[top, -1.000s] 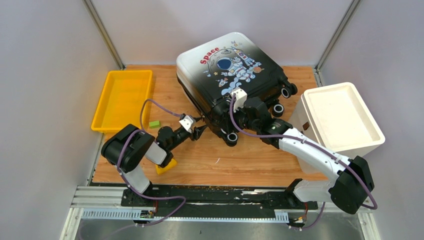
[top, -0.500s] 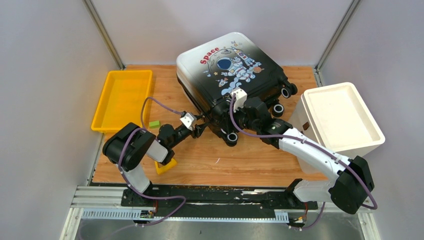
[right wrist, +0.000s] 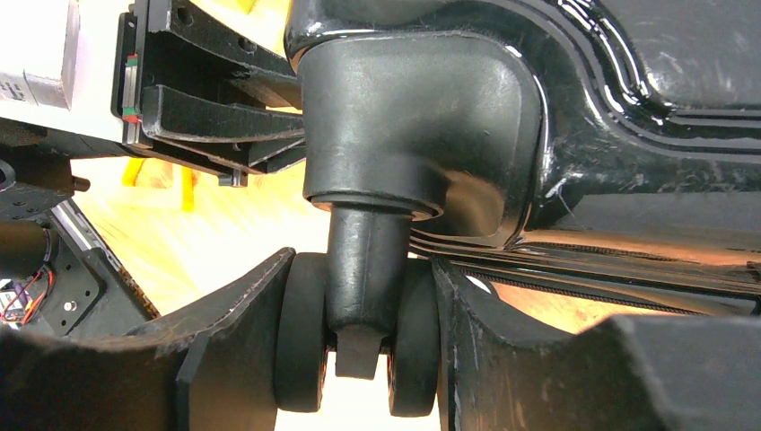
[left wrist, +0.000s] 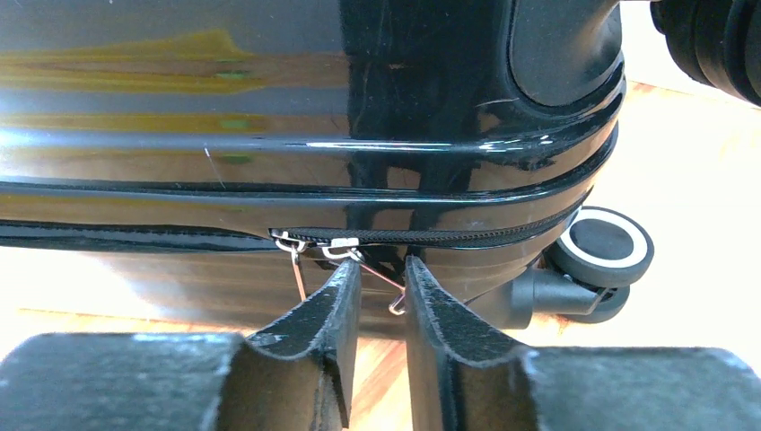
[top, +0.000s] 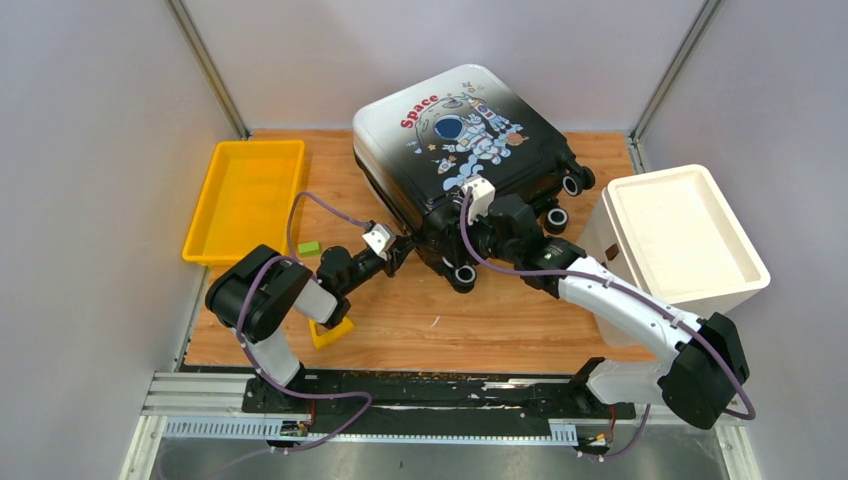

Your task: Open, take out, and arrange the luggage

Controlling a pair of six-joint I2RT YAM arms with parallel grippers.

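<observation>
Item 1, luggage (top: pixel 460 140): small hard-shell suitcase lying at the far middle of the wooden surface (top: pixel 450 330), between a yellow tray (top: pixel 250 195) on my left and a white bin (top: pixel 680 235) on my right. The printed shell faces up, white at the far end and fading to glossy black near the arms, with a cartoon astronaut and red "Space" lettering. Its black wheels point toward the bin. The zip reads shut to the right of the sliders.

Item 2, left claw (left wrist: pixel 381 274): at the near-left edge of the case, level with the zip seam. Its jaws stand a narrow gap apart, and a thin metal zip pull (left wrist: pixel 395 296) hangs down into that gap. I cannot tell whether the pads are pinching it.

Item 3, right claw (right wrist: pixel 359 269): at the near corner of the case, clamped on a twin wheel (right wrist: pixel 301 332), one finger pressed flat against each outer face.
</observation>
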